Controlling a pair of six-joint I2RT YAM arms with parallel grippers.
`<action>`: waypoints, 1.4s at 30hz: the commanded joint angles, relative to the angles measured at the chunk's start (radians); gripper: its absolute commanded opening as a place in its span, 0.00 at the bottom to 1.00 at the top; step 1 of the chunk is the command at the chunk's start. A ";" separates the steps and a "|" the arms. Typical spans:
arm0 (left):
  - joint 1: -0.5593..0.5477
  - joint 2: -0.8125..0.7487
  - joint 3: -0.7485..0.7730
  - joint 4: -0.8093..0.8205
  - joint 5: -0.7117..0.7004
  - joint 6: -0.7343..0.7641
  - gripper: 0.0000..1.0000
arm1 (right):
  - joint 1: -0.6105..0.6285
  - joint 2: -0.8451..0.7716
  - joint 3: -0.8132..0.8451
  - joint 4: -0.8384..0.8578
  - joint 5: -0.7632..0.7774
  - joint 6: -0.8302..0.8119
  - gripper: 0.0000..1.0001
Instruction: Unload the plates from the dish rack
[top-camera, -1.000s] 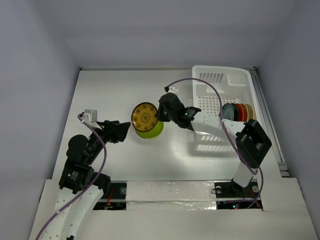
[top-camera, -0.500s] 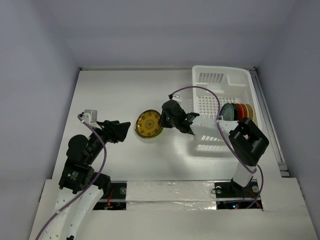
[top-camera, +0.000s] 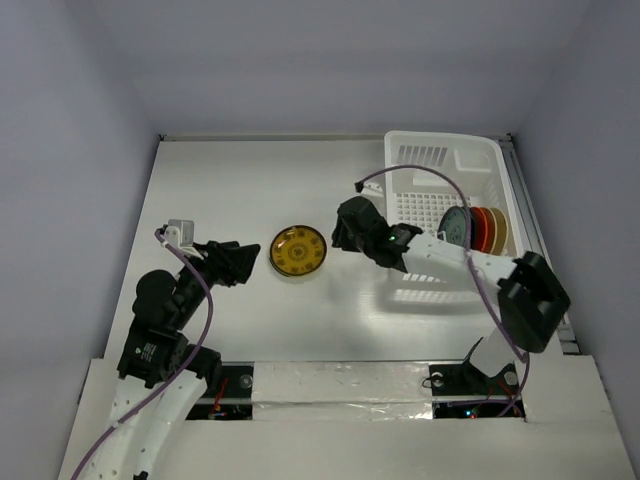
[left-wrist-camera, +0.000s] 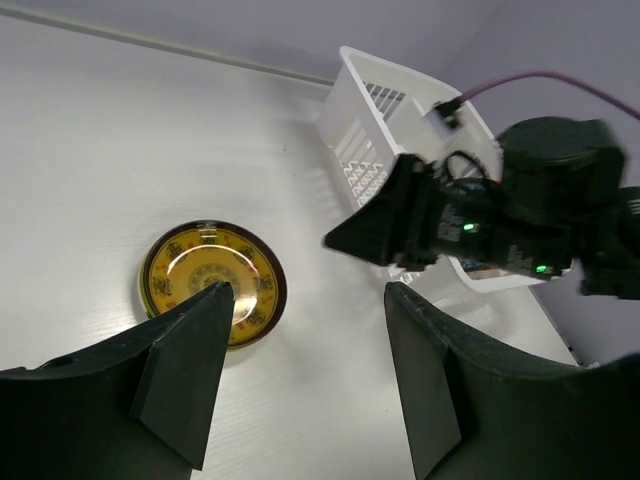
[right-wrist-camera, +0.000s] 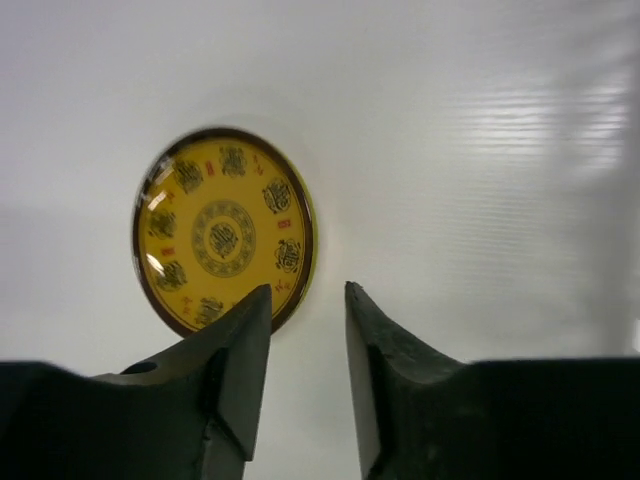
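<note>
The patterned yellow plate (top-camera: 298, 251) lies flat on the table left of centre, and a green edge shows under it in the left wrist view. My right gripper (top-camera: 337, 238) is just right of that plate (right-wrist-camera: 224, 230), open, with nothing between its fingers (right-wrist-camera: 308, 288). My left gripper (top-camera: 250, 265) hovers left of the plate (left-wrist-camera: 212, 283), open and empty (left-wrist-camera: 308, 290). The white dish rack (top-camera: 440, 160) stands at the back right. Several plates stand on edge in it: a cream one (top-camera: 455, 225), a black one, and an orange-red one (top-camera: 484, 228).
The right forearm (top-camera: 440, 250) and its purple cable cross the rack's near left corner. In the left wrist view the right gripper (left-wrist-camera: 345, 238) sits in front of the rack (left-wrist-camera: 370, 110). A raised rail (top-camera: 540, 250) runs along the table's right edge.
The right gripper laid the tilted yellow plate flat on the table, opened, and drew back a little to the right. The left arm has stayed put.
</note>
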 joint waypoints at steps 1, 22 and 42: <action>0.004 -0.011 0.018 0.040 0.013 -0.001 0.57 | -0.024 -0.170 0.018 -0.136 0.235 -0.049 0.38; -0.025 -0.057 0.026 0.028 -0.006 0.002 0.22 | -0.577 -0.498 -0.026 -0.513 0.263 -0.319 0.32; -0.034 -0.091 0.023 0.031 -0.007 -0.001 0.27 | -0.587 -0.270 0.064 -0.599 0.288 -0.365 0.26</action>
